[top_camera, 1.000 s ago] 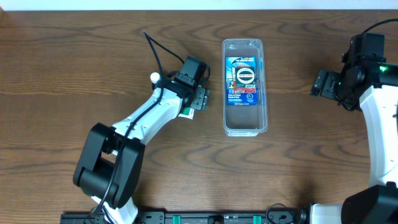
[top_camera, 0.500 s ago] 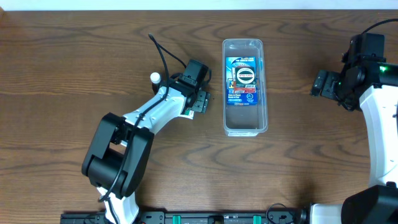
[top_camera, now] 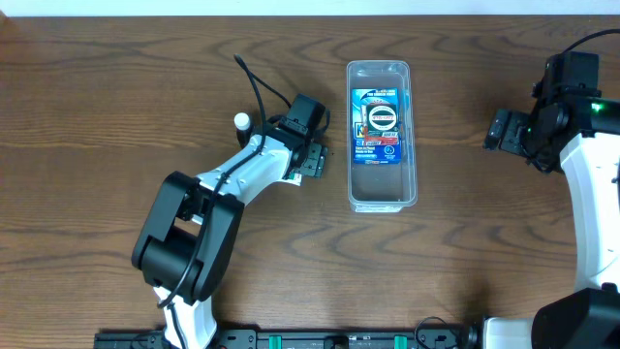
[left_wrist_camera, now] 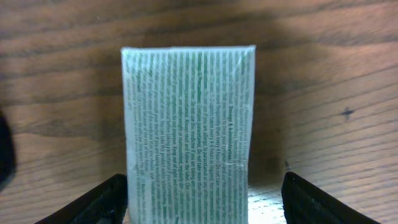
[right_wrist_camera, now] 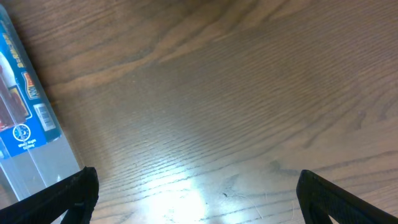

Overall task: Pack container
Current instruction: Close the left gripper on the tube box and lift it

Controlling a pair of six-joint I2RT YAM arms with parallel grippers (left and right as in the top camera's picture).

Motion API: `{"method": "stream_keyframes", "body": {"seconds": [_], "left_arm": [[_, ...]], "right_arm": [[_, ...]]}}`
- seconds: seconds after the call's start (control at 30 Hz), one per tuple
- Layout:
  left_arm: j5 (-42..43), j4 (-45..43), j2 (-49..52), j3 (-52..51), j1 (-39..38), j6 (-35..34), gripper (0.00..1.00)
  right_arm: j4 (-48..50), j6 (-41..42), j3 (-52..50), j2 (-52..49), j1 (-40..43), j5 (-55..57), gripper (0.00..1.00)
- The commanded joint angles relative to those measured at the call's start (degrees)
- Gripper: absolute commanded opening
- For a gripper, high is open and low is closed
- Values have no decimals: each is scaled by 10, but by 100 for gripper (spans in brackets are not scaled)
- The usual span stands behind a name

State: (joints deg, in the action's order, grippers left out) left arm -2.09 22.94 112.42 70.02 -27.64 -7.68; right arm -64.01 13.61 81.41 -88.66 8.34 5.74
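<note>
The clear container (top_camera: 382, 190) stands upright in the middle of the table, with a blue printed box (top_camera: 379, 123) lying in its far half. Its corner and the blue box (right_wrist_camera: 17, 106) show at the left of the right wrist view. My left gripper (top_camera: 312, 159) is open, low over a white box with green print (left_wrist_camera: 188, 134) that lies on the table between its fingers, just left of the container. The left finger is against the box; the right finger stands apart from it. My right gripper (top_camera: 498, 130) is open and empty over bare wood, right of the container.
The wooden table (top_camera: 465, 252) fills the view. A black cable (top_camera: 254, 89) loops up from the left arm's wrist. The table's front edge carries a black rail (top_camera: 349, 339).
My left arm has swung its lower links to the right, and its gripper has lowered slightly toward the white box. The right arm has not moved.
</note>
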Motion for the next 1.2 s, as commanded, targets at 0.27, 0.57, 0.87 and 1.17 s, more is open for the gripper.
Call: {"method": "stream_keyframes", "body": {"seconds": [0.27, 0.57, 0.87, 1.17], "left_arm": [[-1, 0, 22, 2, 1, -7, 79], [-1, -6, 33, 2, 1, -7, 78], [-1, -6, 32, 2, 1, -7, 56], [-1, 21, -11, 3, 1, -7, 54]], "right_arm": [[0, 7, 1, -2, 3, -2, 99], [0, 7, 1, -2, 3, -2, 99], [0, 7, 1, -2, 3, -2, 99], [0, 7, 1, -2, 3, -2, 99]]}}
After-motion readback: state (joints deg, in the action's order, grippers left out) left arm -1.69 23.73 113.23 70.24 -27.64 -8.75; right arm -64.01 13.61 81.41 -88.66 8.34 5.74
